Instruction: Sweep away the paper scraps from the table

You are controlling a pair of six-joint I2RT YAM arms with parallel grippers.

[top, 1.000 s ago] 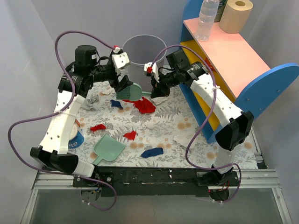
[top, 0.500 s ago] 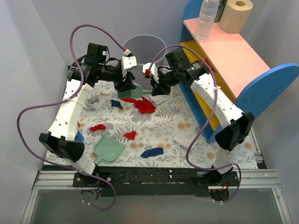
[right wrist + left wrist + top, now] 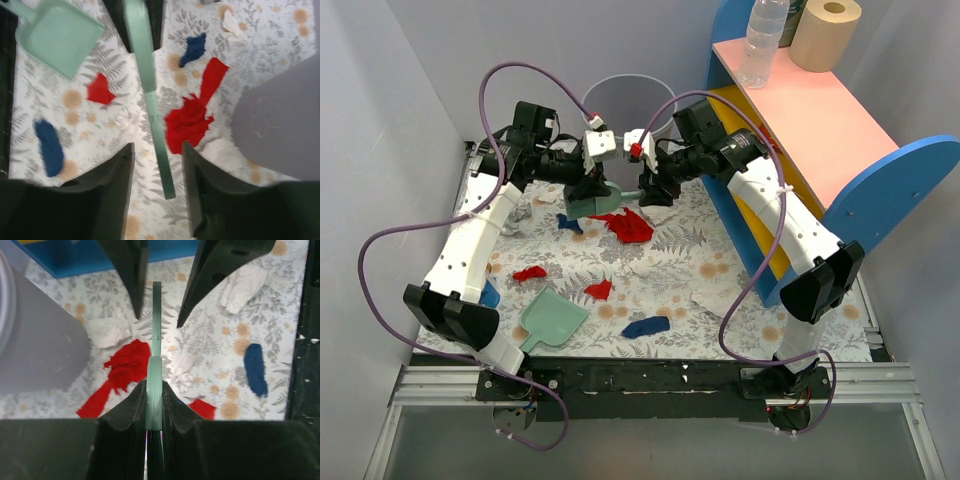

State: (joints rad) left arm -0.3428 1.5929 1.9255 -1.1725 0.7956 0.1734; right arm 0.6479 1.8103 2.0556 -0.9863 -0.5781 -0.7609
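My left gripper [image 3: 155, 390] is shut on the green hand brush [image 3: 157, 340], seen edge-on, above the far part of the table [image 3: 670, 270]. The brush [image 3: 600, 200] points its thin handle [image 3: 162, 155] between the fingers of my right gripper [image 3: 158, 146], which is open and not touching it. The grippers face each other, left gripper [image 3: 588, 190] and right gripper [image 3: 650, 190]. Paper scraps lie below: a big red one [image 3: 630, 226], small red ones [image 3: 529, 272], dark blue ones [image 3: 646, 326] and a white one [image 3: 718, 300].
A mint-green dustpan [image 3: 552, 318] lies near the front left. A grey bin [image 3: 620, 105] stands just behind the grippers. The blue and yellow shelf [image 3: 800, 110] with a bottle [image 3: 763, 40] and a paper roll [image 3: 825, 32] borders the right side.
My left gripper came in to the right and shut on the brush. My right gripper, shut on the handle before, has opened and let go.
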